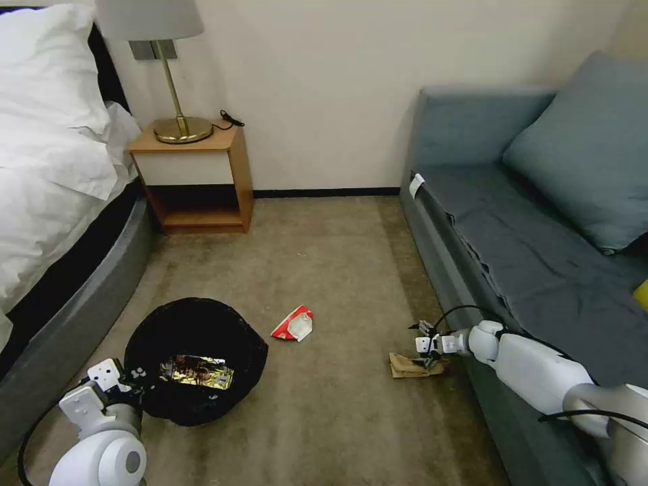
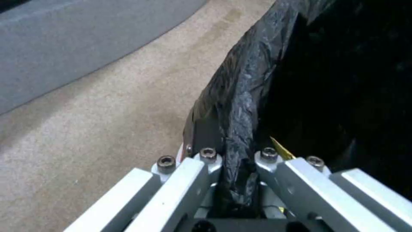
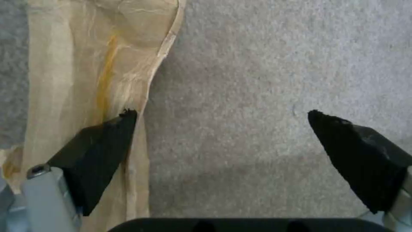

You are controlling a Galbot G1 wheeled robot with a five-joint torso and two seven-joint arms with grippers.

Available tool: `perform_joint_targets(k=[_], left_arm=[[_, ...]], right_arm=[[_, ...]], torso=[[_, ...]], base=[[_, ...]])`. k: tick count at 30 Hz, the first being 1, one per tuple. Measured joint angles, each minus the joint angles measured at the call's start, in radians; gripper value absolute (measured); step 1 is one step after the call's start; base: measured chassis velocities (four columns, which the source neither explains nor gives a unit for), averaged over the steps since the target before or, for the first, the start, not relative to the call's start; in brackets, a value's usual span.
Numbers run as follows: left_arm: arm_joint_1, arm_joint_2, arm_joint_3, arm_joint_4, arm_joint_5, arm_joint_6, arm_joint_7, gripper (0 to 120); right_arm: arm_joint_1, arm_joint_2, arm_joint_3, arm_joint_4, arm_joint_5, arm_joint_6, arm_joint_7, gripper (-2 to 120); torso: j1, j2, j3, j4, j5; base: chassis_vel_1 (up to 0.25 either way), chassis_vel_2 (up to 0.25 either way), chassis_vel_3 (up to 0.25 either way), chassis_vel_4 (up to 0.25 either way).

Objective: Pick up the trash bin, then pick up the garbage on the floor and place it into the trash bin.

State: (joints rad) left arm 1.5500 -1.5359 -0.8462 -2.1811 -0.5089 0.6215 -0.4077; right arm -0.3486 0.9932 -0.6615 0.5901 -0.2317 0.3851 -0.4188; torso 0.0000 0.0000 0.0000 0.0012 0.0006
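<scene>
- The trash bin (image 1: 196, 361) is gripped at its lined rim by the left gripper (image 2: 238, 158); a snack wrapper (image 1: 197, 372) lies inside.
- The right gripper (image 3: 219, 129) is spread wide over the tan paper wad (image 3: 86, 80), one pad touching it.
- The carton scrap (image 1: 293, 325), well apart on the carpet, remains uncollected.

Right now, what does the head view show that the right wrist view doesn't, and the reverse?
Head view alone: the bin with a wrapper inside, its rim gripped by the left pincer, and a red-and-white scrap on the carpet. Right wrist view alone: the open fingers, one over the paper's edge, the other over bare carpet. Both: the right pincer low over the tan paper.
</scene>
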Motion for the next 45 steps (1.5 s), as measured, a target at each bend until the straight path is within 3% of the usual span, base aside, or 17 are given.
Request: perform_joint_targets(k=[10,15,18,20,23,30,32,37,39,45], left_arm=[[-0.006,0.0,0.005,0.007,0.001,-0.003,0.0,3],[-0.007,0.001,0.006,0.009,0.001,-0.003,-0.001,3],[-0.007,0.0,0.007,0.01,0.001,-0.003,-0.001,3],[-0.007,0.0,0.007,0.01,0.001,-0.004,-0.001,3],[-0.007,0.0,0.008,0.011,0.001,-0.005,-0.001,3],[-0.008,-0.001,0.014,0.013,0.003,-0.005,-0.001,3],[-0.008,-0.002,0.017,0.014,0.006,-0.006,-0.001,3],[-0.008,-0.003,0.02,0.016,0.008,-0.008,-0.001,3],[-0.008,-0.003,0.021,0.02,0.009,-0.01,-0.002,3],[-0.008,-0.002,0.023,0.023,0.01,-0.013,-0.002,3]], right_arm=[[-0.028,-0.005,0.005,0.008,-0.007,0.011,0.01,99],[-0.046,0.002,0.006,-0.002,-0.01,0.02,0.017,93],[-0.052,0.007,0.006,-0.006,-0.013,0.029,0.018,80],[-0.053,0.007,0.006,-0.007,-0.013,0.03,0.018,79],[-0.061,0.008,0.005,-0.009,-0.021,0.039,0.018,60],[-0.067,0.008,0.006,-0.015,-0.036,0.052,0.017,39],[-0.073,0.008,0.006,-0.017,-0.044,0.058,0.016,28],[-0.08,0.008,0.009,-0.024,-0.048,0.065,0.017,20],[-0.081,0.009,0.009,-0.026,-0.05,0.068,0.016,11],[-0.08,0.011,0.009,-0.028,-0.051,0.073,0.016,4]], torso=[[0.0,0.0,0.0,-0.0006,-0.0014],[0.0,0.0,0.0,-0.001,-0.0012],[0.0,0.0,0.0,-0.0014,-0.0009],[0.0,0.0,0.0,-0.0014,-0.0009],[0.0,0.0,0.0,-0.0013,-0.0006],[0.0,0.0,0.0,-0.0012,-0.0004],[0.0,0.0,0.0,-0.0012,-0.0004],[0.0,0.0,0.0,-0.0011,-0.0004],[0.0,0.0,0.0,-0.0012,-0.0004],[0.0,0.0,0.0,-0.0013,-0.0004]], base=[[0.0,0.0,0.0,0.0],[0.0,0.0,0.0,0.0],[0.0,0.0,0.0,0.0],[0.0,0.0,0.0,0.0],[0.0,0.0,0.0,0.0],[0.0,0.0,0.0,0.0],[0.0,0.0,0.0,0.0],[0.0,0.0,0.0,0.0],[0.0,0.0,0.0,0.0],[0.0,0.0,0.0,0.0]])
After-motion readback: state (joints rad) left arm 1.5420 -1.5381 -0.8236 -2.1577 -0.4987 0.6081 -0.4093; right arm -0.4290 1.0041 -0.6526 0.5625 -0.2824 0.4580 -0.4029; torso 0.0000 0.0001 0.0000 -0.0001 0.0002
